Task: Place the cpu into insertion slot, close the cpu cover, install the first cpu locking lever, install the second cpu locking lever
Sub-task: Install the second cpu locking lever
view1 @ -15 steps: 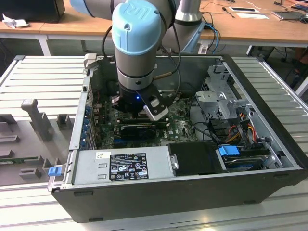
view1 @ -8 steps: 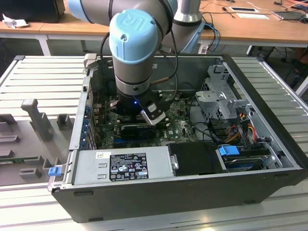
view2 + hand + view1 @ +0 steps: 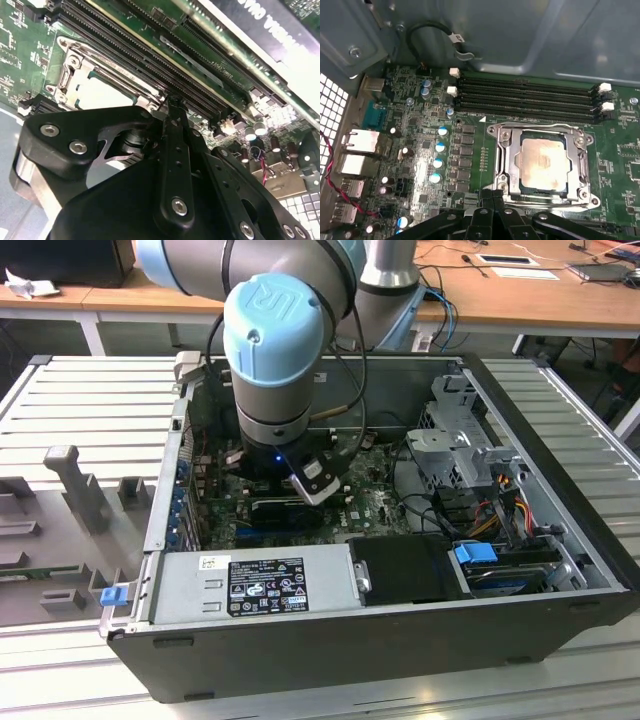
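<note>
The cpu (image 3: 543, 164) is already sitting in the slot (image 3: 540, 202) under the closed cover (image 3: 506, 155), gripper (image 3: 492, 197) hovering at its edge, jaws looking pinched together on nothing; those thin springy levers probably want hooking near the tip.

A pale silver-grey square metal cpu (image 3: 543, 166) is showing a warm tan sheen inside a shiny silvery metal cpu cover (image 3: 541, 134), a green circuit board (image 3: 470, 165) around them, and long black memory slots (image 3: 525, 95) lying alongside.
</note>
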Controlling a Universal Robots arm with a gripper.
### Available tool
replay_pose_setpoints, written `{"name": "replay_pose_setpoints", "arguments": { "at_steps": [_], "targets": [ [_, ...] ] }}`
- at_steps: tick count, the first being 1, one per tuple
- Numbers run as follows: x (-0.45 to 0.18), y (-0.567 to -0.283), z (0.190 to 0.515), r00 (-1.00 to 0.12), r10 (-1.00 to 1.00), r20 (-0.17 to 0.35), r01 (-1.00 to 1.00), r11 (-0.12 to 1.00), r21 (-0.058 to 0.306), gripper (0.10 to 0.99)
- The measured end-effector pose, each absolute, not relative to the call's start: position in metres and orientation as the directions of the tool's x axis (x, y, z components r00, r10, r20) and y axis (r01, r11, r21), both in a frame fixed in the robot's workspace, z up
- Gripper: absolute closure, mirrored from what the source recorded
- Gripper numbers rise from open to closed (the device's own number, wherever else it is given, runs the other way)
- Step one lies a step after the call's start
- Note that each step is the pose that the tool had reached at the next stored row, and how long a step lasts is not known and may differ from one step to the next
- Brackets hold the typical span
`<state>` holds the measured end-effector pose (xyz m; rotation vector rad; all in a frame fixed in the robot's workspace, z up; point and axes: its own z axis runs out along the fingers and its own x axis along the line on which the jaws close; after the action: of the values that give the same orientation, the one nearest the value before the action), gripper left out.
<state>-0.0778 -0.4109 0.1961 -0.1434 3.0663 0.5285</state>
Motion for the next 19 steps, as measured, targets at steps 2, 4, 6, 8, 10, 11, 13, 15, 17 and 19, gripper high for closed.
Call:
{"name": "replay_pose_setpoints", "arguments": {
  "at_steps": [2,4,6,8,10,11,13,15,17,19],
  "targets": [
    [-0.078,-0.411,0.195,-0.995,-0.086,-0.042,-0.095,0.936,0.339,0.980],
    [-0.078,-0.411,0.193,-0.995,-0.086,-0.043,-0.095,0.934,0.346,0.980],
    [-0.080,-0.411,0.191,-0.995,-0.085,-0.043,-0.095,0.932,0.349,0.980],
    [-0.081,-0.411,0.191,-0.995,-0.085,-0.044,-0.095,0.932,0.351,0.980],
    [-0.081,-0.411,0.194,-0.995,-0.085,-0.044,-0.096,0.931,0.353,0.980],
    [-0.082,-0.411,0.199,-0.995,-0.085,-0.044,-0.095,0.931,0.353,0.980],
    [-0.082,-0.411,0.204,-0.995,-0.086,-0.044,-0.096,0.931,0.353,0.980],
    [-0.082,-0.411,0.211,-0.995,-0.086,-0.044,-0.096,0.931,0.353,0.980],
    [-0.082,-0.411,0.215,-0.995,-0.086,-0.044,-0.096,0.931,0.353,0.980],
    [-0.082,-0.411,0.220,-0.995,-0.086,-0.044,-0.096,0.930,0.355,0.980]
  ]
}}
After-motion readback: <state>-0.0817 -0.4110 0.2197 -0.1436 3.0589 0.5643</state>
